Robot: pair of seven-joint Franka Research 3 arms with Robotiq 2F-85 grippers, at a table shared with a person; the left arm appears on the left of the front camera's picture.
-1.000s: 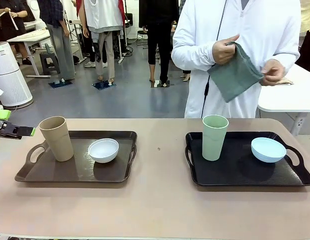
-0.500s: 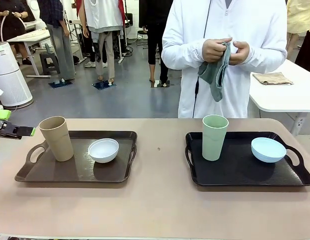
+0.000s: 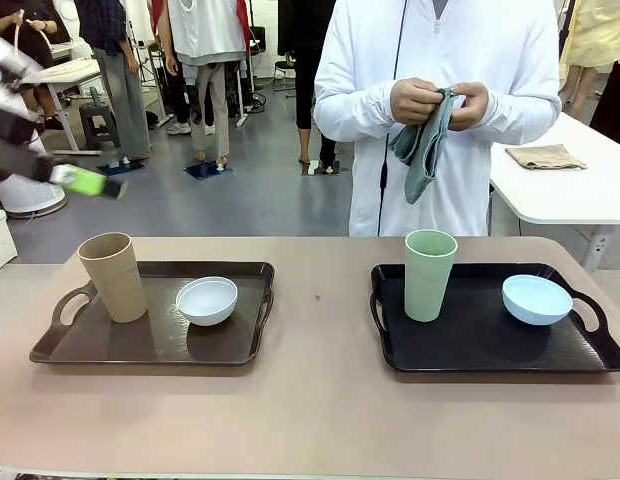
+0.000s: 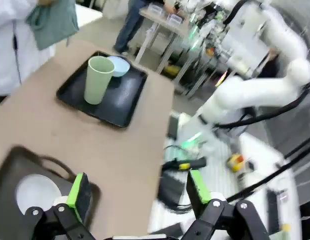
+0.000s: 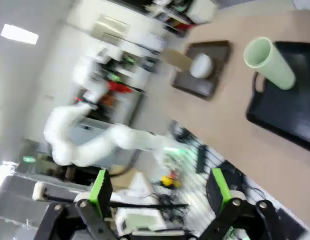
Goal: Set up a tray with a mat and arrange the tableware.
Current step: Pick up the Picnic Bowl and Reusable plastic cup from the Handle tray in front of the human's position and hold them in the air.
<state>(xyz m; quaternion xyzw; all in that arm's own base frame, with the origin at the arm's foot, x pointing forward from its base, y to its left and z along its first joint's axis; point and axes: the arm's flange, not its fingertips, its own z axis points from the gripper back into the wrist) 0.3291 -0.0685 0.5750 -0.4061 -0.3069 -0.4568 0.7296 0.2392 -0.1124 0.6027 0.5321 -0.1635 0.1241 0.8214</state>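
Note:
A person across the table holds a grey-green mat in both hands at chest height. On the brown tray at the left stand a tan tumbler and a white bowl. At the right, the black tray carries a pale green tumbler and a light blue bowl. My left gripper is a blur in the air above the table's far left; its wrist view shows it open and holding nothing. My right gripper is open too, off the table's side, with nothing in it.
A folded tan cloth lies on a white side table at the far right. Bare tabletop runs between the two trays and along the near edge. Other people stand in the room behind.
My left gripper has swung up from low at the table's left edge and is blurred with motion. The person has stepped left and gathered the mat between both hands.

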